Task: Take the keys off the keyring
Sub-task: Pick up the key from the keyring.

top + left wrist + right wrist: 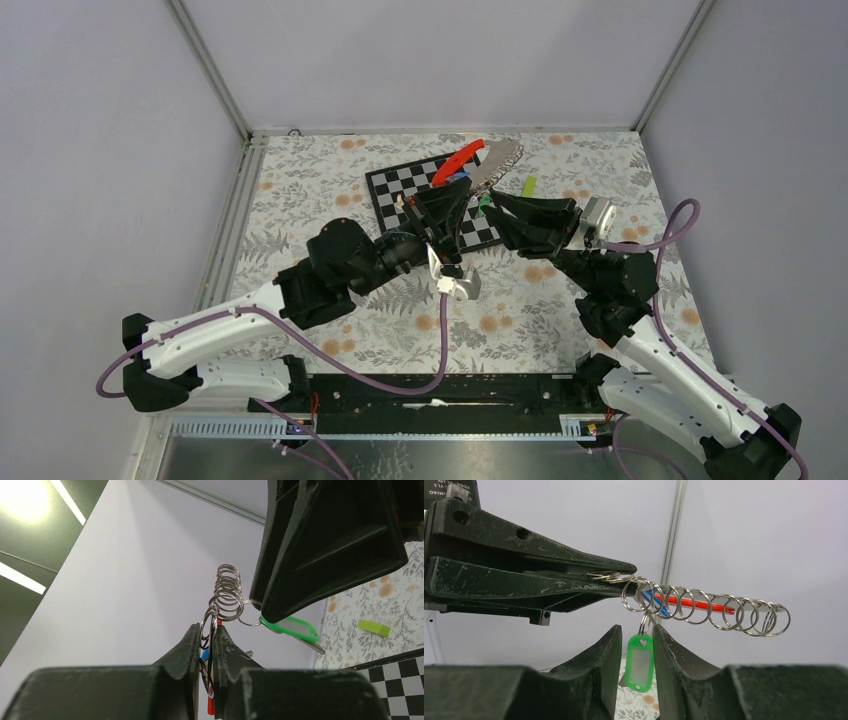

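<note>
I see no key off yet. Left end effector point(209, 632) is clenched on the keyring point(704, 611), held in the air above the chessboard point(400, 190). Right end effector point(636, 630) pinches the green key tag point(640, 662), which isn't unhooked yet.

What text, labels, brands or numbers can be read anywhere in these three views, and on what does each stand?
White print on the black housing, top-left corner of the right wrist view: cropped and tiny, not readable.
Green tag: plain window, no writing shows.
Chessboard: no letters or numbers legible.
Nothing else bears text.
</note>
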Controlling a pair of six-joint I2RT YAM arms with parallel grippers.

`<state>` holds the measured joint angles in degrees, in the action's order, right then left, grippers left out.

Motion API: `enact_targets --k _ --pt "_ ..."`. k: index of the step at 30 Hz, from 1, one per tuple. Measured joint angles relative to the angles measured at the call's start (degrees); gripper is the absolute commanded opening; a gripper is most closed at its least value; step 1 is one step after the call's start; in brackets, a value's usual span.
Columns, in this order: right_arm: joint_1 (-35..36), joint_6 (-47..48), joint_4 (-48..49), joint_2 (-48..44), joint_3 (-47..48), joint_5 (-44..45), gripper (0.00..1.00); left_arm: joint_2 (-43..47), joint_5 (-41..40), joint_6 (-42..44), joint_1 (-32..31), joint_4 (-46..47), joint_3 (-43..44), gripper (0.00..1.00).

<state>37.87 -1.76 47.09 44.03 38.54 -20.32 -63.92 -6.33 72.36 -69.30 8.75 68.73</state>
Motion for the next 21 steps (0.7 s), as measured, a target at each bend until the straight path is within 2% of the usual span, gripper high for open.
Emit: enact_targets --k 10,21 --pt "0.0 -0.63 0.39 0.42 0.31 -0.09 0.28 0.0 0.0 0.0 0.0 -0.02 -0.52 0.0" --pt "0.0 -0.85 0.48 1.79 0.31 -0.07 0.32 0.0 0.0 -0.11 -0.04 0.0 -0.63 0.0"
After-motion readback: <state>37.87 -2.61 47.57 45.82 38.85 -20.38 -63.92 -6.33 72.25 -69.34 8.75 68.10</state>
